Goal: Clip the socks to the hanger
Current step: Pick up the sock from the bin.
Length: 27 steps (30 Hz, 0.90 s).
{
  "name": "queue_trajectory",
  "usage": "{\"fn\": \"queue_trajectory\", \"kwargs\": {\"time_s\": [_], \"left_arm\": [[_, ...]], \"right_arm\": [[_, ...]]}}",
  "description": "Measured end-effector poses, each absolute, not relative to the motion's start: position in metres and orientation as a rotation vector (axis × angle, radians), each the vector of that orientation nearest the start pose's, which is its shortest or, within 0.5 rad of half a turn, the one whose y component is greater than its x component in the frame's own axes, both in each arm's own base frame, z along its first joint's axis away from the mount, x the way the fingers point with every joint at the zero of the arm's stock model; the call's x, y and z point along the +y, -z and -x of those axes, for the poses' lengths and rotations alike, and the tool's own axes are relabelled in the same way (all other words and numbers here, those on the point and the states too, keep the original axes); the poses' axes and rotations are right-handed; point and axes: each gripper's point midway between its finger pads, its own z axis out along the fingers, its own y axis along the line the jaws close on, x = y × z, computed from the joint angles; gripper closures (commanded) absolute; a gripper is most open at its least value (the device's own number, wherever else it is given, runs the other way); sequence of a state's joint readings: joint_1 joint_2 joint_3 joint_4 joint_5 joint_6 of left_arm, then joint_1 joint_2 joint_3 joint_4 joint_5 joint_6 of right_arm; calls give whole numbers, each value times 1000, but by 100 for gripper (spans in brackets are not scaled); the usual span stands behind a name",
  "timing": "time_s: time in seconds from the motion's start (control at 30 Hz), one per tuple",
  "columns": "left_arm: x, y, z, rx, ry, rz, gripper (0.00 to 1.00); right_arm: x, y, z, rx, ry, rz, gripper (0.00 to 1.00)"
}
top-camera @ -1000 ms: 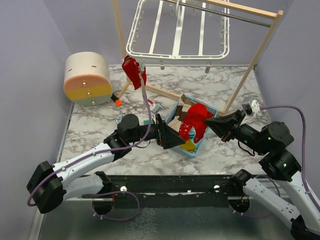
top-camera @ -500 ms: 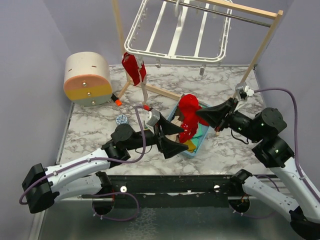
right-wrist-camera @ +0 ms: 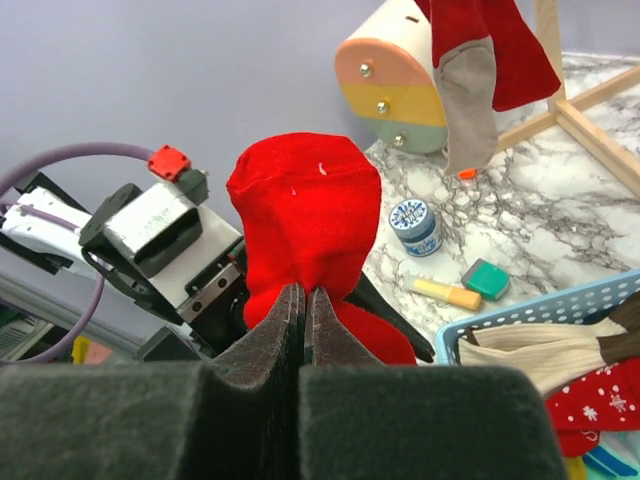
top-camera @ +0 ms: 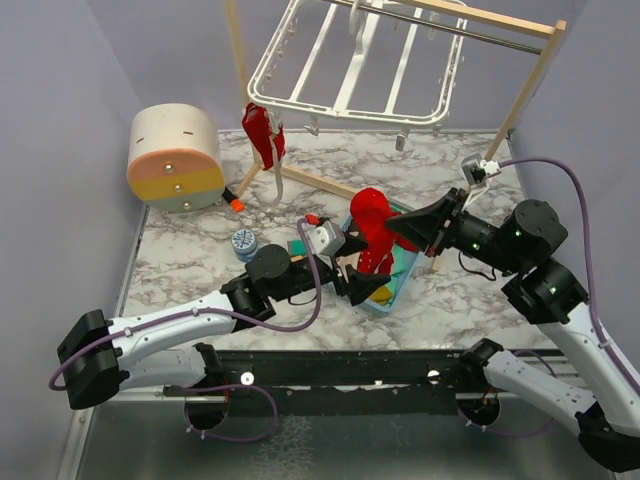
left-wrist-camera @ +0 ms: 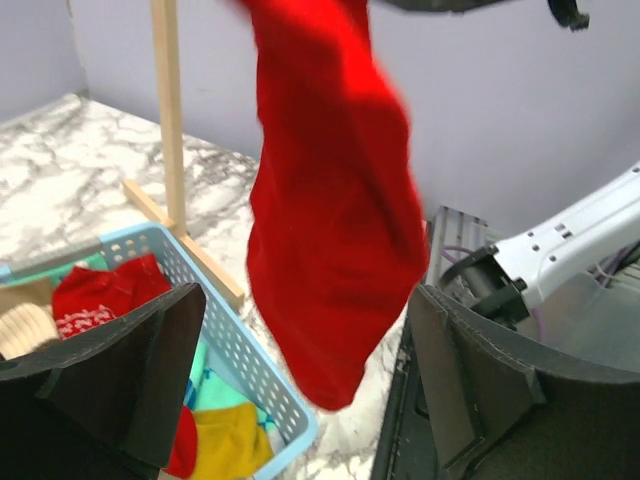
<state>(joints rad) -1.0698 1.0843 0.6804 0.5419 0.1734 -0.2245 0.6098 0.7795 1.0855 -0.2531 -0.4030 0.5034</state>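
The red sock [top-camera: 372, 225] hangs in the air just above the blue basket [top-camera: 388, 300]. It is pinched near one end by the right gripper [top-camera: 393, 228], whose fingers are pressed flat together on the cloth. It is soft, plain knit that droops in a limp, rounded tongue, with no pale marks showing on this side.

The lower end dangles between the fingers of the left gripper [left-wrist-camera: 305, 350]. That gripper stands spread wide on either side and is not gripping anything, as far as I can see.

By my reckoning the job is early. A clipped sock [top-camera: 262, 135], red with a grey patch, already hangs from the near left corner of the hanger [top-camera: 350, 70] (whether that is one sock or a pair I can't make out). The sock in hand has yet to reach a clip.

More wait in the basket: a red one with pale flecks [left-wrist-camera: 95, 295], a yellow one [left-wrist-camera: 225, 440] and a ribbed beige one [left-wrist-camera: 25, 330].

The hanger is a white plastic grid of smooth parallel bars with small clips dangling below. It is slung from a pale wooden stand [top-camera: 505, 130] of square sticks. The basket is thin latticed plastic, and it sits on a glossy grey-veined marble table [top-camera: 200, 250]. Away at the left lies a round pastel drum [top-camera: 175, 155].
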Motion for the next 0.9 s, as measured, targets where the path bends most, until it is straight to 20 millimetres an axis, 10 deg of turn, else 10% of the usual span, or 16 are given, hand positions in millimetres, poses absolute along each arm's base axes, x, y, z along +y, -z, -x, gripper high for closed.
{"fn": "queue_trajectory", "kwargs": {"time_s": [0.2, 0.37, 0.53, 0.9], "left_arm": [[-373, -310, -159, 1315, 1146, -768, 44], [-382, -299, -154, 1349, 1162, -786, 100], [-384, -298, -150, 1402, 1225, -731, 100], [-346, -299, -159, 1555, 1488, -140, 100]], "right_arm": [[235, -395, -179, 1651, -1197, 418, 99], [237, -391, -181, 1676, -1207, 409, 98], [235, -390, -180, 1680, -1201, 402, 38], [184, -386, -158, 1515, -1099, 246, 21]]}}
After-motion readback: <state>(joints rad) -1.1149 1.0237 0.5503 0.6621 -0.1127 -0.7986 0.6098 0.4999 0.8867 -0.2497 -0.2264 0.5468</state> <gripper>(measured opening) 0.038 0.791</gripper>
